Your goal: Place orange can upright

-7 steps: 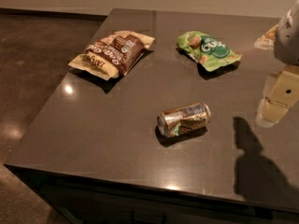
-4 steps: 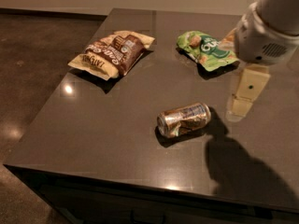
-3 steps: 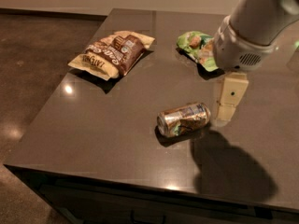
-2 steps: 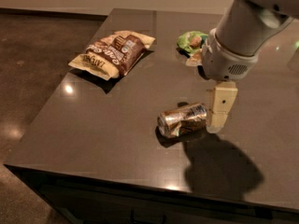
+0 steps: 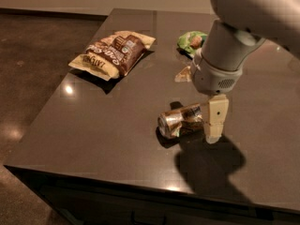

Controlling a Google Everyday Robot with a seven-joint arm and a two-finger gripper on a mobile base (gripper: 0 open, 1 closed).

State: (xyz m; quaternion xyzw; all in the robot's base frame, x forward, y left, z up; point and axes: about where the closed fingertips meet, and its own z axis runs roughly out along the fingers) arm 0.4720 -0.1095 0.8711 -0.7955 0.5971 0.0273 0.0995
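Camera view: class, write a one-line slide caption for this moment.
Pale robot gripper hangs at one end of a dented orange-brown drink can lying sideways on a dark tabletop.

Count on tabletop [image 5: 103, 125]: 3 loose items. 1 orange can [image 5: 180, 121]. 2 snack bags: 1 brown snack bag [image 5: 112, 54], 1 green snack bag [image 5: 190, 41], partly hidden behind arm [image 5: 225, 55]. 1 arm, 1 gripper [image 5: 212, 131], low over tabletop, just beside orange can, on the side away from brown snack bag.

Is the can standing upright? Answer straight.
No, the can lies on its side on the table, with the gripper down beside one end of it.
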